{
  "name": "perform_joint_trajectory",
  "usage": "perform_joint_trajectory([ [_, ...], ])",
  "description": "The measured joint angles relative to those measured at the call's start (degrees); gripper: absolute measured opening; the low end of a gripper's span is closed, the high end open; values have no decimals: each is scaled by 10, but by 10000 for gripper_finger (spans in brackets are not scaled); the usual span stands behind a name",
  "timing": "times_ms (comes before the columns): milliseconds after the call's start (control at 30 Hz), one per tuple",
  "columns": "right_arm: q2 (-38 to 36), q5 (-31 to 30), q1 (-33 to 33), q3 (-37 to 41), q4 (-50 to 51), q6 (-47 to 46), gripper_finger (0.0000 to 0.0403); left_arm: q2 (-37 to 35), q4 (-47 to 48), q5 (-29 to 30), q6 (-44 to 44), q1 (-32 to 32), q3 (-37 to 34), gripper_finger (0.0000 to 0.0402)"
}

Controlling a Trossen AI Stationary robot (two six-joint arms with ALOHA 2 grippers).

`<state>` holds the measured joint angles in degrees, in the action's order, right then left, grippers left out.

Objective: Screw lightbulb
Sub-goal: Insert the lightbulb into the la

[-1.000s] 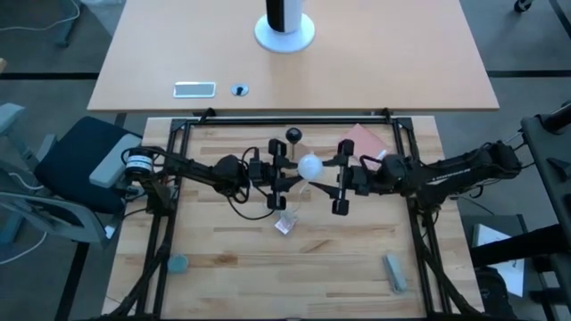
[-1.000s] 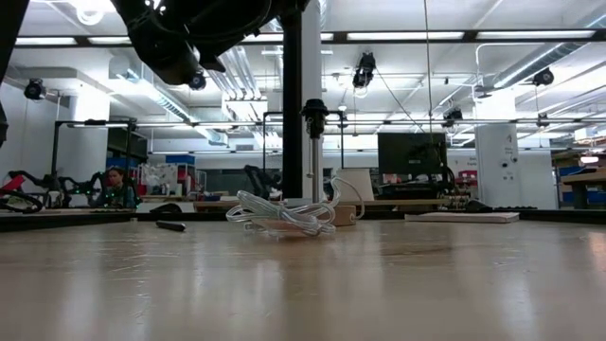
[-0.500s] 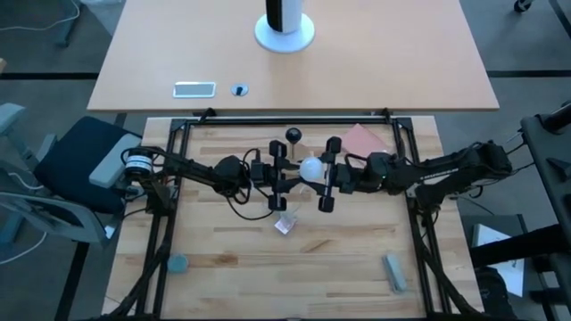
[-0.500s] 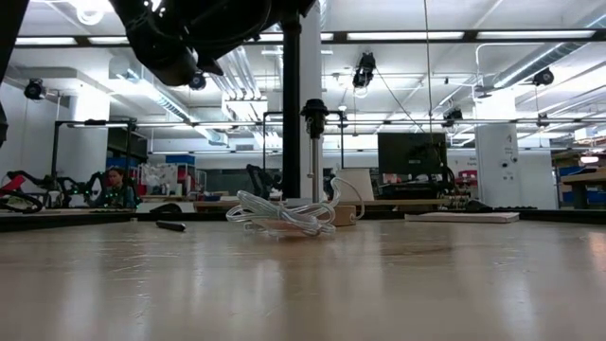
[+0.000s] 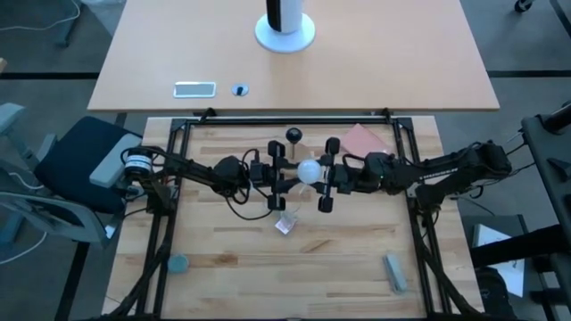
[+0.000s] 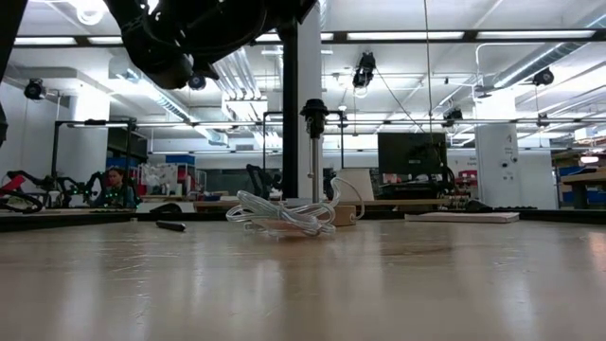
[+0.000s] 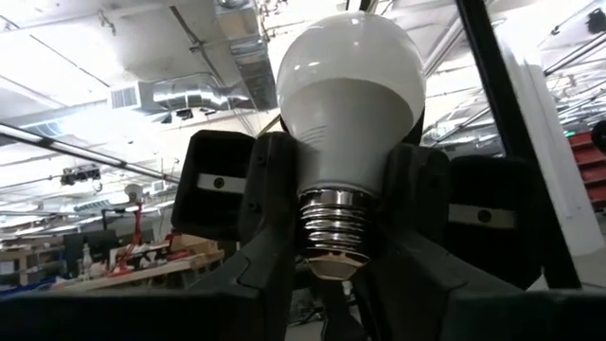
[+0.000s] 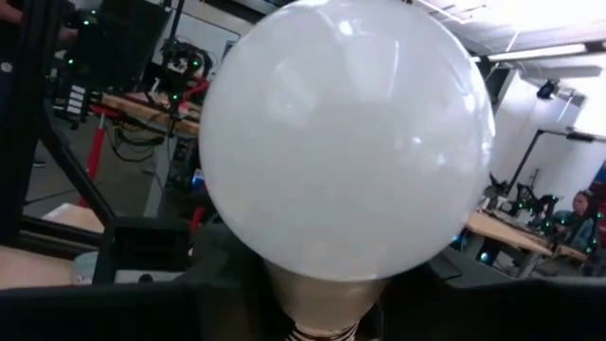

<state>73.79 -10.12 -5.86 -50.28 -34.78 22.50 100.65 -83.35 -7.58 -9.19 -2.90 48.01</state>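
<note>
From above, one white lightbulb (image 5: pixel 309 169) hangs over the middle of the wooden worktop (image 5: pixel 223 267) between two tools, the left tool (image 5: pixel 287 171) and the right tool (image 5: pixel 323 176), likely so one arm can hand it to the other. In the left wrist view, the left tool's fingers (image 7: pixel 275 218) are clenched on the bulb's neck above its silvery screw base (image 7: pixel 331 232). In the right wrist view the globe fills the picture, and the right tool is gripping it.

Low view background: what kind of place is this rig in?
Probably a robotics lab or workshop: exposed ceiling ducts, strip lights, workbenches with a monitor, and a person seated at a far bench. Both arms meet at the lightbulb over a framed wooden table.
</note>
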Motion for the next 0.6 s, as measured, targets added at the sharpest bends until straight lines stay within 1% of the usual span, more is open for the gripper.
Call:
perform_joint_trajectory([
  [100,-11,0,8,1,14,-24,133,-1,11,5,-1,-3,0,123],
  [167,-24,-3,17,-1,0,-42,131,-2,41,12,12,-6,-3,123],
  [233,-45,-3,29,-3,4,-66,130,0,76,30,15,-5,-4,124],
  [333,-66,10,56,-3,38,-103,130,-12,111,75,0,-6,-3,124],
  [400,-73,36,84,-2,73,-133,130,-16,132,104,-17,-6,-2,125],
  [467,-78,71,124,-1,101,-170,130,-18,155,116,-45,-7,-3,125],
  [533,-80,125,174,-1,119,-209,130,-30,170,126,-72,-8,-3,125],
  [600,-66,198,227,-1,125,-241,130,-53,190,153,-93,-11,-3,125],
])
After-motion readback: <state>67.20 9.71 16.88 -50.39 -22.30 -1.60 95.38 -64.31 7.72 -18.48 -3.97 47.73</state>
